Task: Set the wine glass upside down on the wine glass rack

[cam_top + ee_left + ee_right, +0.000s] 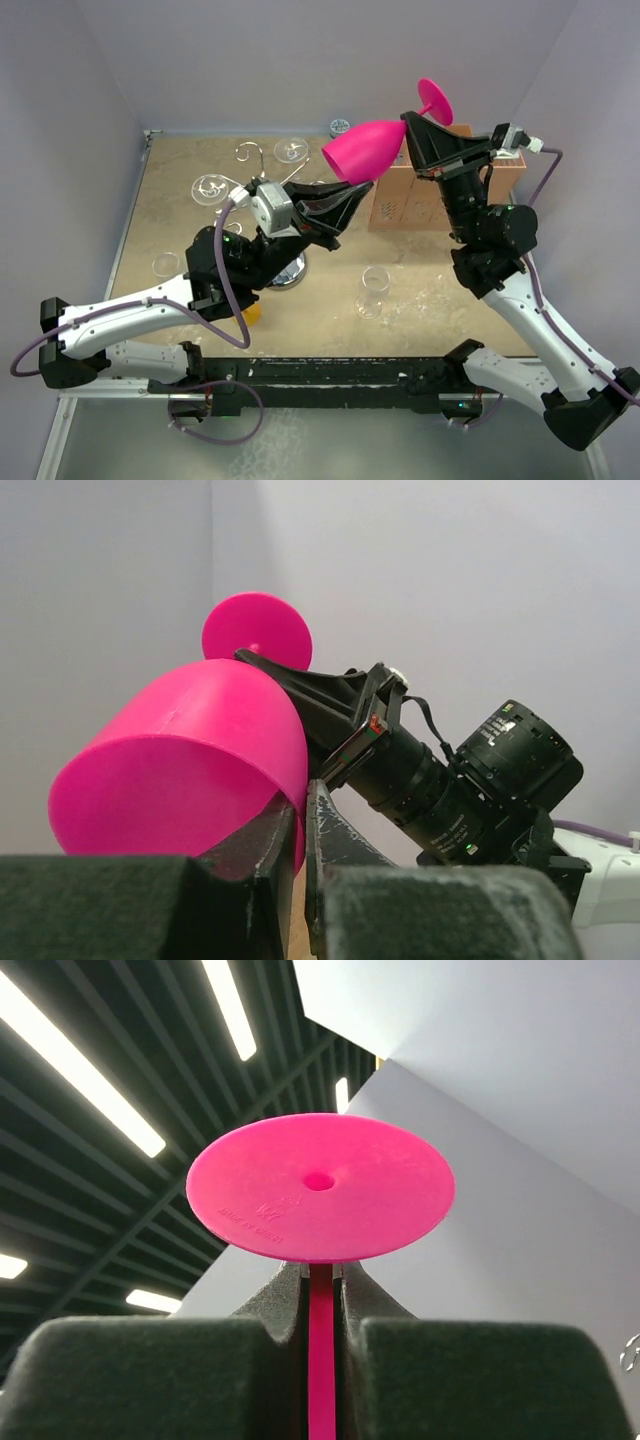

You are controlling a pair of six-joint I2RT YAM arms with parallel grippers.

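- Wine glass (365, 150), opaque pink, is held off the table, beyond and to the right of the wine glass rack (292, 272); it is not on the rack.
- Glass lies tilted near sideways: bowl mouth points toward the rack, round foot points away from it and up.
- Left gripper (358, 188): fingers (270, 840) nearly together, pinching the bowl wall at its rim.
- Right gripper (408, 120): fingers (285, 1295) clamped on the thin stem, just below the foot.
- Rack stands on the table, base partly hidden under the left arm; scroll arms show behind it.
- Slotted box (400, 205) stands to the right of the rack.
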